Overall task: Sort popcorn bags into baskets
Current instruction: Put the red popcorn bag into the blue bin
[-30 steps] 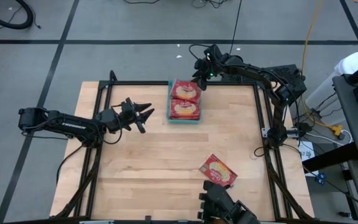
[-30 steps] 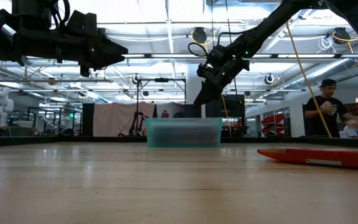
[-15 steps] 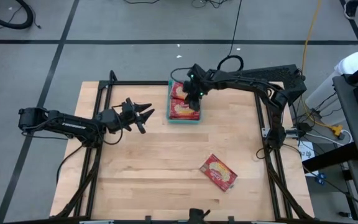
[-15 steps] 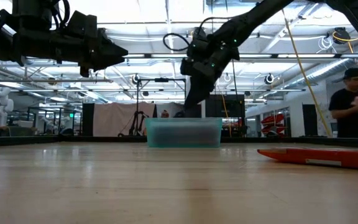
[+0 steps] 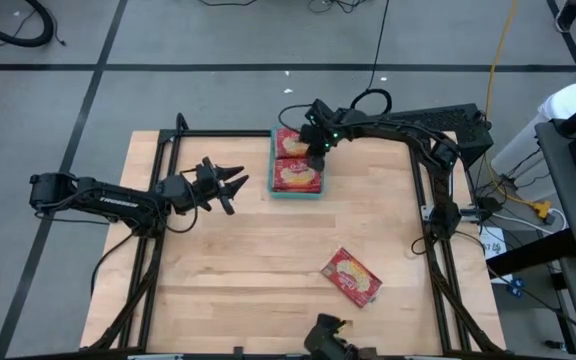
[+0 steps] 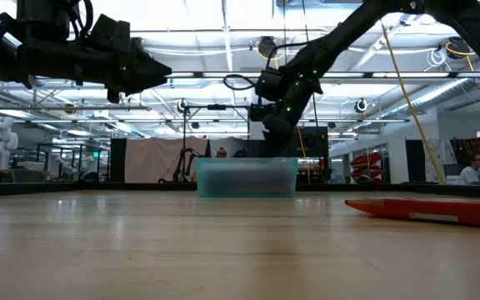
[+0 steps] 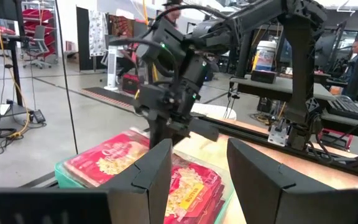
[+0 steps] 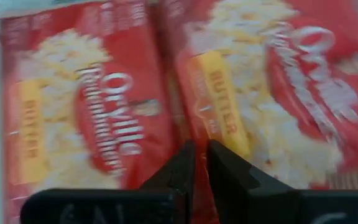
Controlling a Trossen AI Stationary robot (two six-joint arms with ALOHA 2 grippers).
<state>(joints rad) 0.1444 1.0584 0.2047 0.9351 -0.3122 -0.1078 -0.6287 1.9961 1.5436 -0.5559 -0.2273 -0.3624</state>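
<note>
A teal basket (image 5: pixel 273 172) stands at the table's far middle with two red popcorn bags lying flat side by side in it, the near bag (image 5: pixel 296 177) and the far bag (image 5: pixel 286 141). My right gripper (image 5: pixel 318 157) slants down over the basket's right part. Its fingers (image 8: pixel 225 171) are shut and point at the seam between the two bags. A third popcorn bag (image 5: pixel 351 277) lies flat on the table near the front right. My left gripper (image 5: pixel 240 181) hovers open and level, left of the basket, holding nothing. My right gripper comes from above, slanting down from the table's far right, its shut fingertips over the seam (image 8: pixel 178 127) between the two bags in the basket. Whether the tips touch a bag cannot be told.
Black frame rails (image 5: pixel 423 190) run along the table's edges. A dark shape (image 5: pixel 328 340) shows at the near edge. Bare wood (image 5: pixel 238 260) spreads between the basket and the loose bag. A person (image 6: pixel 477 171) is in the room beyond.
My right gripper has come from beyond the basket's far right corner toward the near edge and down, tipping more steeply, and now stands over the bags in the basket. The bags and the basket have kept their places.
</note>
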